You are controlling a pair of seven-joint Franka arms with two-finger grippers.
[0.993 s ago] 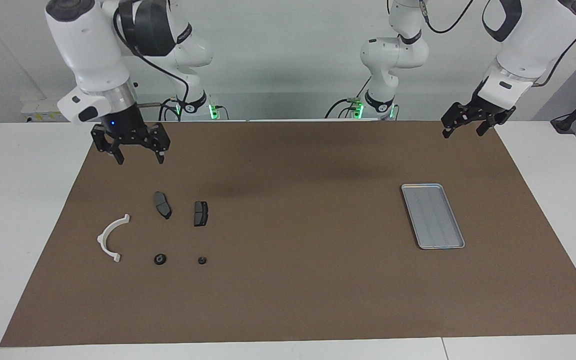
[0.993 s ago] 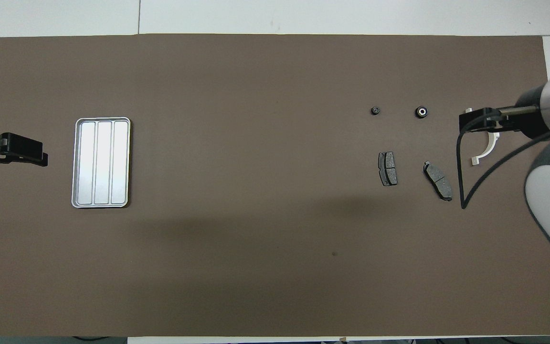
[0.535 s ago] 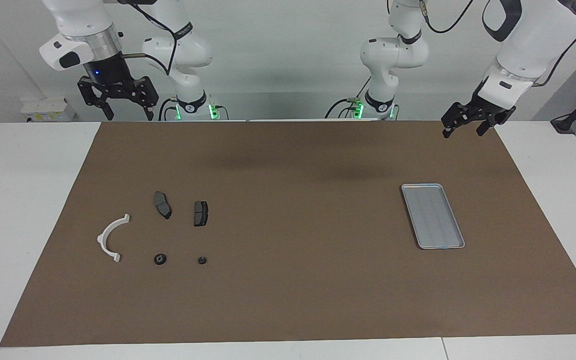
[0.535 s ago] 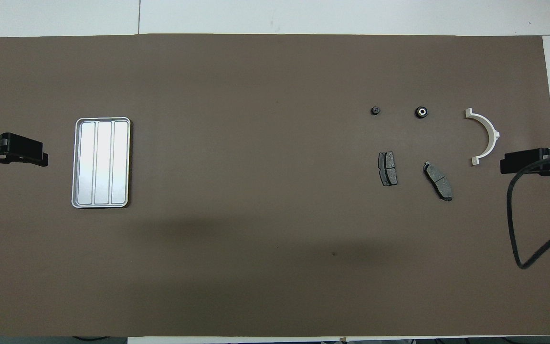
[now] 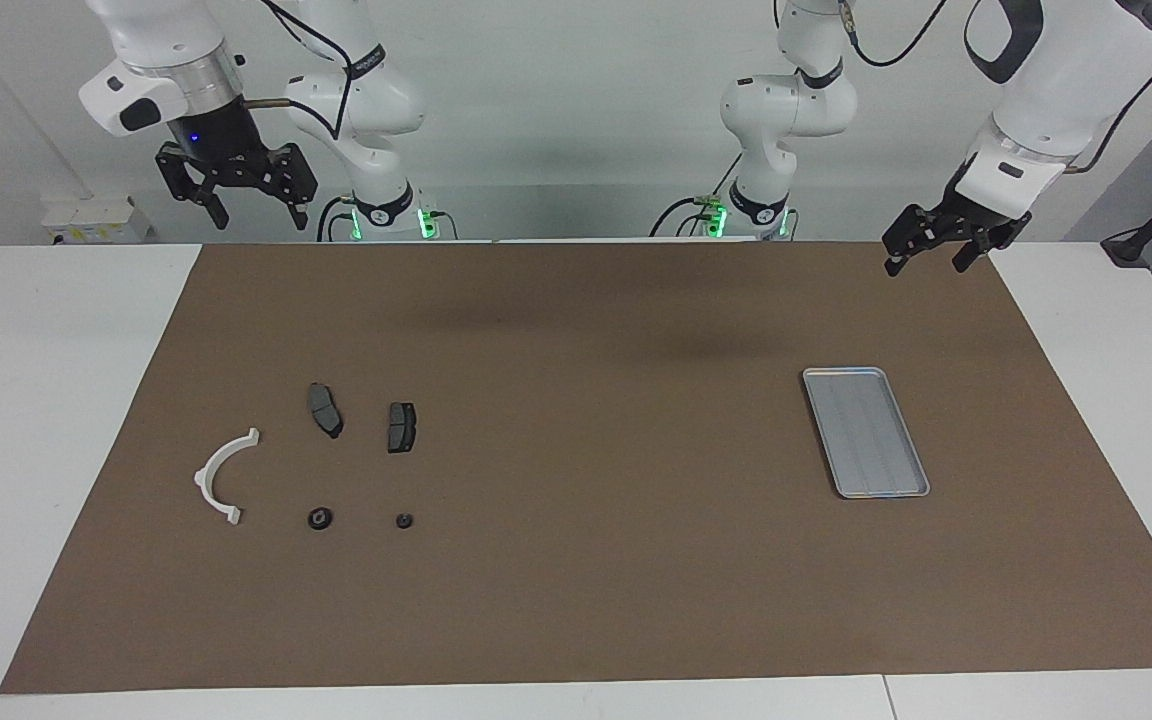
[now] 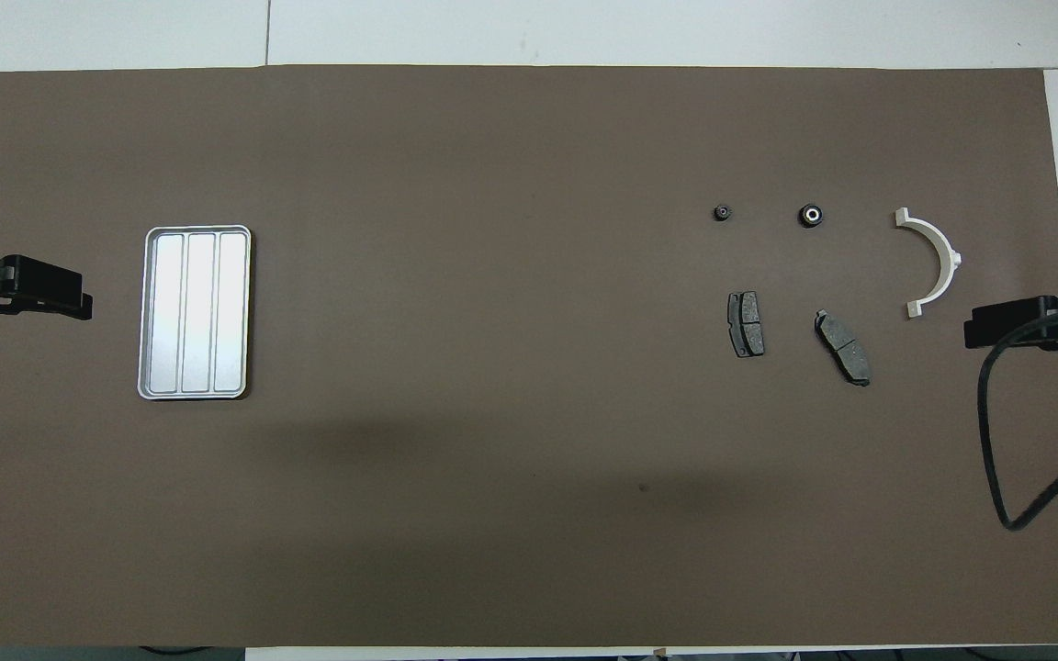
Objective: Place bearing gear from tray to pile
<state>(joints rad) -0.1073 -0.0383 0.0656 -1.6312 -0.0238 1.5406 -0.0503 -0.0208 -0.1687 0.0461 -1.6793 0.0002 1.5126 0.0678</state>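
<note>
Both pincers are raised, and we take them in turn. We see the right pincer [image 5: 242, 208] held high over the mat's edge at the right arm's end, fingers spread apart and gripping nothing. Below and well apart from it, on the brown mat [image 5: 596, 600], lies the pile: two dark grey brake-pad plates [image 5: 325, 409] and [image 5: 401, 426] side by side, a white half-ring bracket [image 5: 222, 477] nearer the right arm's end, and two small round parts. The larger of these, the bearing gear [image 5: 320, 518], shows a pale centre in the overhead view; the smaller black round part [image 5: 403, 520] lies beside it. Both sit farther from the robots than the plates.

We see the left pincer [image 5: 926, 251] hanging over the mat's edge at the left arm's end, this arm waiting; its fingers stand apart and hold nothing. The silver ridged tray [image 5: 867, 432] lies on the mat below that pincer and well apart from it, with nothing in it.
</note>
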